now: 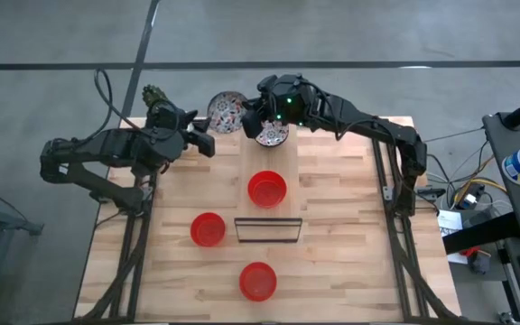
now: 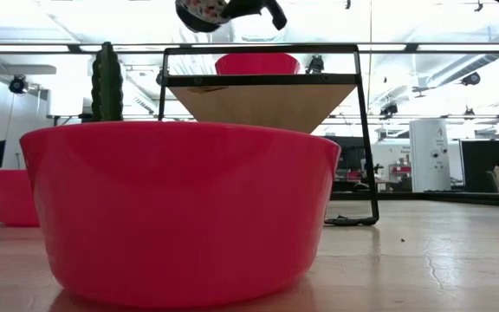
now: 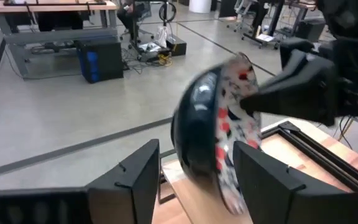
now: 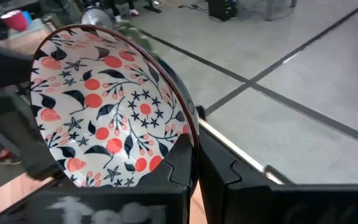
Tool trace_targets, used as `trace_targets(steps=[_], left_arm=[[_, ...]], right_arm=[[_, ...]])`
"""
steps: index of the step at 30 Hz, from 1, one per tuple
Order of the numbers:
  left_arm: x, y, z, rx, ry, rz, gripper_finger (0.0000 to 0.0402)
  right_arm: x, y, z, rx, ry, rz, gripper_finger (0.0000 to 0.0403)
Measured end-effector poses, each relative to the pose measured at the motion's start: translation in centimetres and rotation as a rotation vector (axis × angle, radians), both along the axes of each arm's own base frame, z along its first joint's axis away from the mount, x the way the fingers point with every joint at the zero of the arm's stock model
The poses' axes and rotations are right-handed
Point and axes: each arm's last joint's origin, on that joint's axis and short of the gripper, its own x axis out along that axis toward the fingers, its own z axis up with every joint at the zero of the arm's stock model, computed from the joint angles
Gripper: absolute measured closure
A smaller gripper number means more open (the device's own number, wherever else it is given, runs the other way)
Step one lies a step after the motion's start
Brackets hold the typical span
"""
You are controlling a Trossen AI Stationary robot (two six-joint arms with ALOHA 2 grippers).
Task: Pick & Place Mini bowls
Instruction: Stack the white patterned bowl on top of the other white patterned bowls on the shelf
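Observation:
My right gripper (image 4: pixel 194 152) is shut on a white mini bowl with a red-and-dark pattern (image 1: pixel 227 111) and holds it in the air over the table's far edge, tipped on its side. My left gripper (image 3: pixel 197 149) is open just left of that bowl (image 3: pixel 216 137), a finger on either side of its lower part; I cannot tell if they touch. A second patterned bowl (image 1: pixel 272 134) shows under the right arm. Two red bowls (image 1: pixel 266 188) (image 1: pixel 208 228) (image 1: pixel 257 280) rest on their bases on the table, a third on a raised wooden shelf. A third patterned bowl is hidden. My right gripper pinches the patterned bowl's rim (image 4: pixel 188 134), one finger (image 4: pixel 176 165) inside the bowl and one outside. It comes from the table's right. The bowl is lifted clear (image 2: pixel 202 10) and stands tilted on edge, its patterned inside turned toward my right gripper.
A black wire stand (image 1: pixel 267 230) stands between the red bowls near the table's middle. A green cactus in a pot (image 1: pixel 156 95) is at the far left corner, behind my left arm. Bare wood lies along the right side (image 1: pixel 350 235).

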Motion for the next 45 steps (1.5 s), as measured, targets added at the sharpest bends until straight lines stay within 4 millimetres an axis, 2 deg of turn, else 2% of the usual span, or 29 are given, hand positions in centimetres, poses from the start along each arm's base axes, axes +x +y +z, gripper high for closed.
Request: trace_targets(steps=[5, 12, 22, 29, 36, 45], left_arm=[[-0.1, 0.0, 0.0, 0.014, 0.027, -0.011, 0.0204], [0.0, -0.2, -0.1, -0.03, 0.03, -0.091, 0.0204], [0.0, -0.2, -0.1, -0.037, 0.026, -0.096, 0.0204], [0.0, -0.2, -0.1, -0.043, 0.025, -0.103, 0.0204], [0.1, -0.2, -0.2, -0.054, 0.025, -0.115, 0.0204], [0.1, -0.2, -0.3, -0.069, 0.018, -0.115, 0.0204]], right_arm=[[-1.3, -1.8, 0.0, 0.05, 0.035, -0.041, 0.0395], [-4.0, -4.3, 0.0, 0.129, 0.189, -0.118, 0.0395], [-8.2, -8.7, -0.8, 0.466, 0.263, -0.104, 0.0395], [-8.6, -8.8, -2.0, 0.578, 0.342, -0.069, 0.0394], [-8.5, -8.5, -2.3, 0.611, 0.362, -0.068, 0.0394], [-7.9, -8.7, -4.0, 0.634, 0.386, -0.094, 0.0394]])
